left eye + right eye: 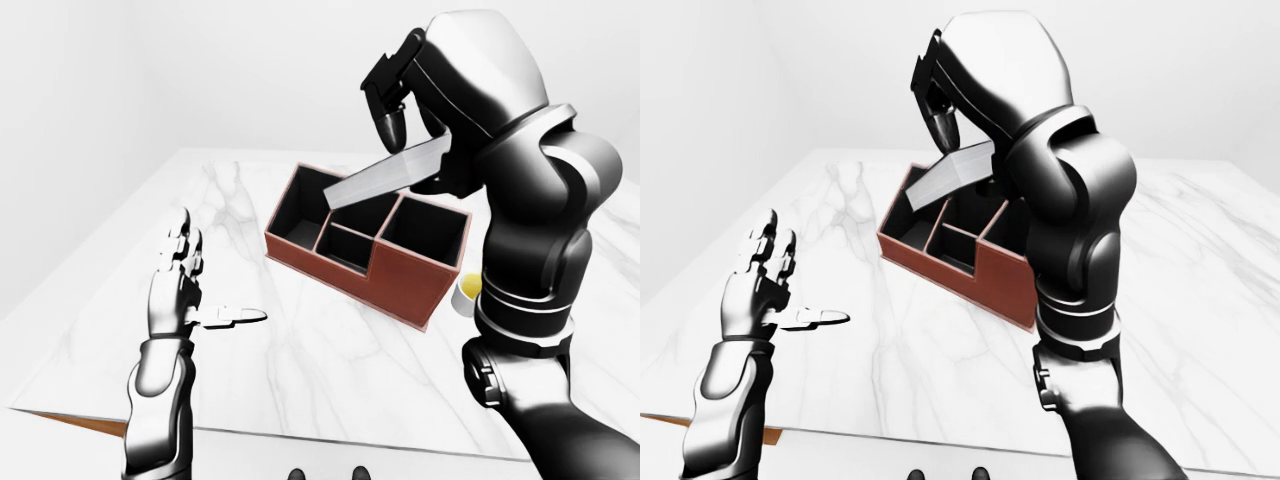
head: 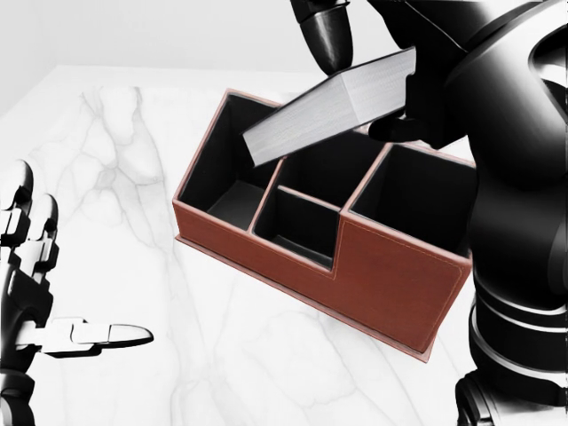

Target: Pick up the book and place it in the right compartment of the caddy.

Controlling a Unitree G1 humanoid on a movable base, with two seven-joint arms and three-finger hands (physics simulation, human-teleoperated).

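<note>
The caddy (image 2: 390, 284) is a red-brown box with black compartments, standing on the marble table in the middle of the head view. Its right compartment (image 2: 417, 191) is tall and open on top. The book (image 2: 337, 106) is grey with a pale page edge. My right hand (image 2: 373, 89) is shut on its upper right end and holds it tilted above the caddy. The book's low end hangs over the left compartment, apart from the walls. My left hand (image 2: 53, 302) is open and empty, low at the left, apart from the caddy.
A small yellow and white thing (image 1: 467, 292) stands on the table just right of the caddy, partly hidden by my right arm. The white marble table (image 1: 300, 380) ends at a brown edge (image 1: 90, 427) at the bottom left. My right arm fills the right side.
</note>
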